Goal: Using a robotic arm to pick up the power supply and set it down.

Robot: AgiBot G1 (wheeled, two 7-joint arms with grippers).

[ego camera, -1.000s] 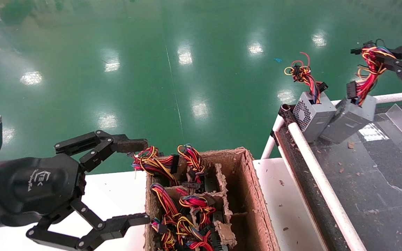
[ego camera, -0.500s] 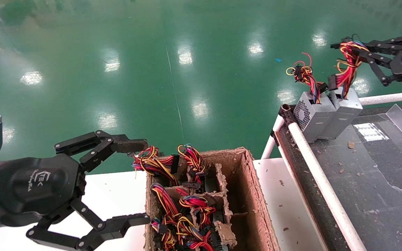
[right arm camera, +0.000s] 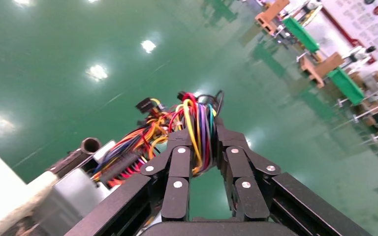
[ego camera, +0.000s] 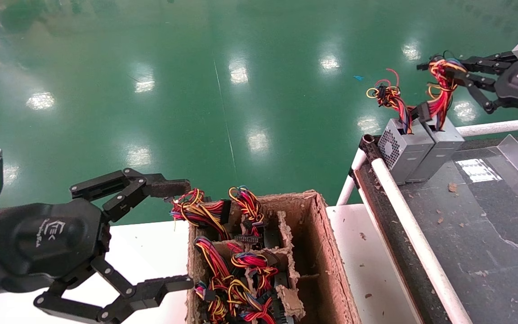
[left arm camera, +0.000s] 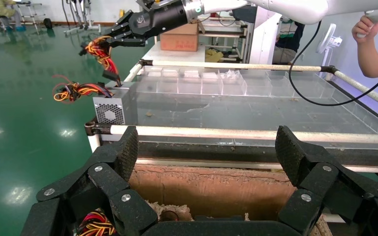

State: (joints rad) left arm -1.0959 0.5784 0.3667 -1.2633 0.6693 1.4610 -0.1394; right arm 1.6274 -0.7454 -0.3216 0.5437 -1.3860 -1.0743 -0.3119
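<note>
now my right gripper [ego camera: 443,72] is pinched shut on the red, yellow and orange wire bundle [ego camera: 439,85] of the power supply [ego camera: 439,150], as the right wrist view shows, with the wires squeezed between the closed fingers [right arm camera: 177,167]. the grey box stands upright at the corner of the dark conveyor table [ego camera: 479,216], close against the other grey unit with the fan grille [ego camera: 398,150], which looks to be touching it, and just inside the white rail [ego camera: 403,216]. i judge this the set-down step, nearly done: the box seems to bear on the surface while i hold only its wires. next calls for spreading the fingers cleanly so no wire snags, then lifting away without tipping the box. my left gripper [ego camera: 169,234] hangs spread wide beside the cardboard box [ego camera: 326,252] of more wired units, idle.
</note>
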